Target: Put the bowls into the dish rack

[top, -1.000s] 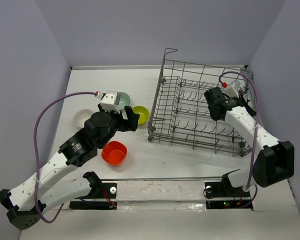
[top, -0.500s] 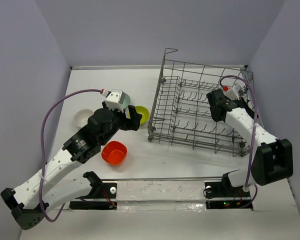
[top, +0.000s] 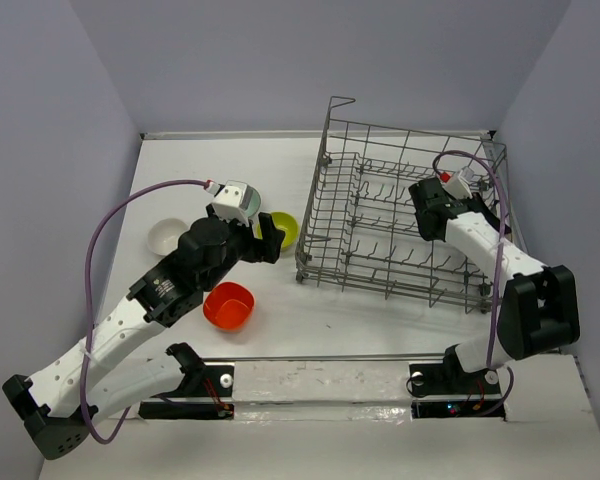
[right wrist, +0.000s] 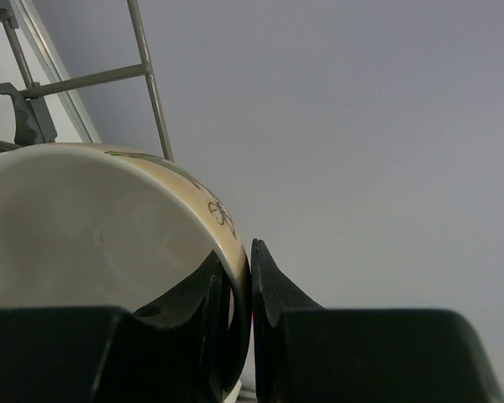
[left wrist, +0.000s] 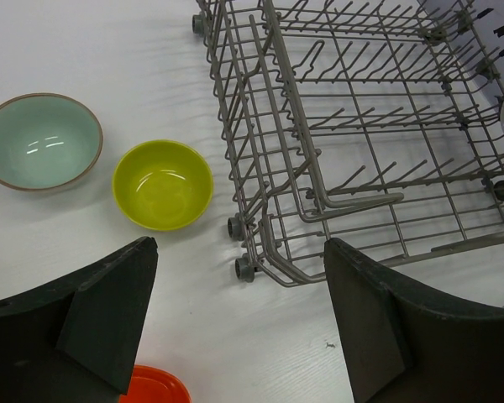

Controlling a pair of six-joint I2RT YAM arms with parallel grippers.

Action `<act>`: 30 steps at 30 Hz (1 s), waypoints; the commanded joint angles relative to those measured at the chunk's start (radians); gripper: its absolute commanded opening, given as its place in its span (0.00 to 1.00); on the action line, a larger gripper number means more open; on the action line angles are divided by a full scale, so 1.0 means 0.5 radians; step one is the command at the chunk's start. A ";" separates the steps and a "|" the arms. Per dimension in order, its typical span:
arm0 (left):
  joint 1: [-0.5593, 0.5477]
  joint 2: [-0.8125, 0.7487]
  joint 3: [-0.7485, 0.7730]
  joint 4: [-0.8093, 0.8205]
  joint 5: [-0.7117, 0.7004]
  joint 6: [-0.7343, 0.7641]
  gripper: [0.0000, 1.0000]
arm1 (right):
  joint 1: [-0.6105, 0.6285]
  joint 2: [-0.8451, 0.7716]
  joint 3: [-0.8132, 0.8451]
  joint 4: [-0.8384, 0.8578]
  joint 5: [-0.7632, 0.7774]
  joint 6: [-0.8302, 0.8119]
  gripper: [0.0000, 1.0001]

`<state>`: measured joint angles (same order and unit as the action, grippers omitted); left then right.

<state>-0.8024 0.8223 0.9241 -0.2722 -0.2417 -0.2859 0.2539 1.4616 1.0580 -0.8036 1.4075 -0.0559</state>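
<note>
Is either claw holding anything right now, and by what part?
The right claw pinches the patterned bowl by its rim; the left claw is open, holding nothing.

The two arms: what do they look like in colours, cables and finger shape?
Both have white links with black joint housings: left arm, right arm. A purple cable runs along the left arm, a second purple cable along the right. The left gripper and right gripper have black, wedge-shaped fingers.
</note>
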 commanded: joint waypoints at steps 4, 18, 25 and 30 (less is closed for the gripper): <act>0.010 -0.015 -0.032 0.090 0.026 0.038 0.89 | -0.014 -0.006 0.004 0.137 0.566 -0.084 0.01; 0.006 -0.003 -0.035 0.093 0.029 0.038 0.89 | -0.014 0.050 -0.030 0.263 0.600 -0.128 0.15; 0.006 -0.003 -0.038 0.087 0.020 0.032 0.90 | 0.005 0.056 -0.033 0.319 0.591 -0.131 0.26; 0.010 0.003 -0.038 0.087 0.023 0.032 0.90 | 0.005 0.068 -0.011 0.322 0.575 -0.112 0.34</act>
<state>-0.8024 0.8227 0.9092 -0.2657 -0.2356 -0.2852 0.2550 1.4929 1.0313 -0.6868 1.4448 -0.1238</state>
